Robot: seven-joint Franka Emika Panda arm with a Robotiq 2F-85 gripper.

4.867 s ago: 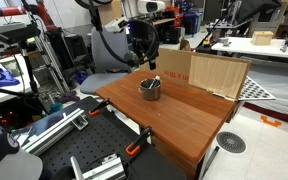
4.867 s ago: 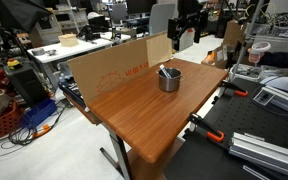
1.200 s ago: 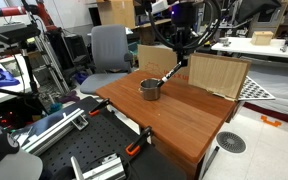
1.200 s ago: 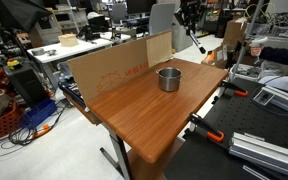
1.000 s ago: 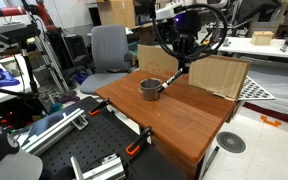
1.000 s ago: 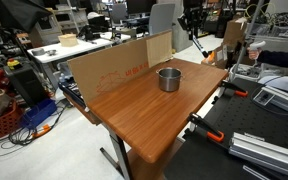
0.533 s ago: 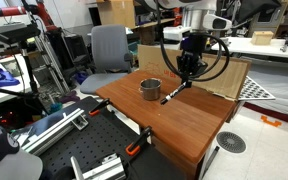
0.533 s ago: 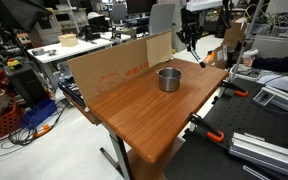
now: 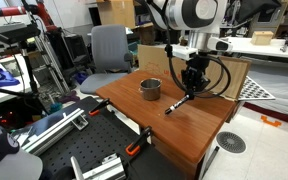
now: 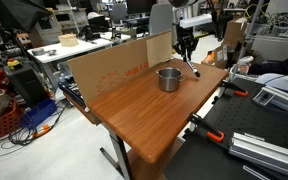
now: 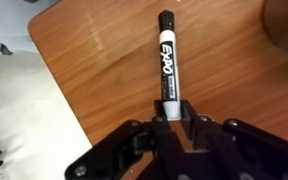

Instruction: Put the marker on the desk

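Observation:
My gripper (image 11: 169, 120) is shut on the pale end of the marker (image 11: 167, 58), a slim black EXPO pen that points away from me over the desk (image 11: 104, 70). In both exterior views the gripper (image 9: 191, 84) (image 10: 186, 52) hangs low over the reddish-brown desk (image 9: 199, 125) (image 10: 134, 110), past the metal cup. The marker (image 9: 177, 103) (image 10: 192, 68) slants downward from the fingers, and its black tip is at or just above the desk top; I cannot tell whether it touches.
A metal cup (image 9: 150, 89) (image 10: 168, 78) stands on the desk near the gripper. Cardboard sheets (image 9: 217, 74) (image 10: 109, 68) stand along the desk's back edge. An office chair (image 9: 107, 48), white tables and equipment surround the desk.
The arm has carried the marker away from the cup, along the desk and downward. The marker's tip has come down close to the wood.

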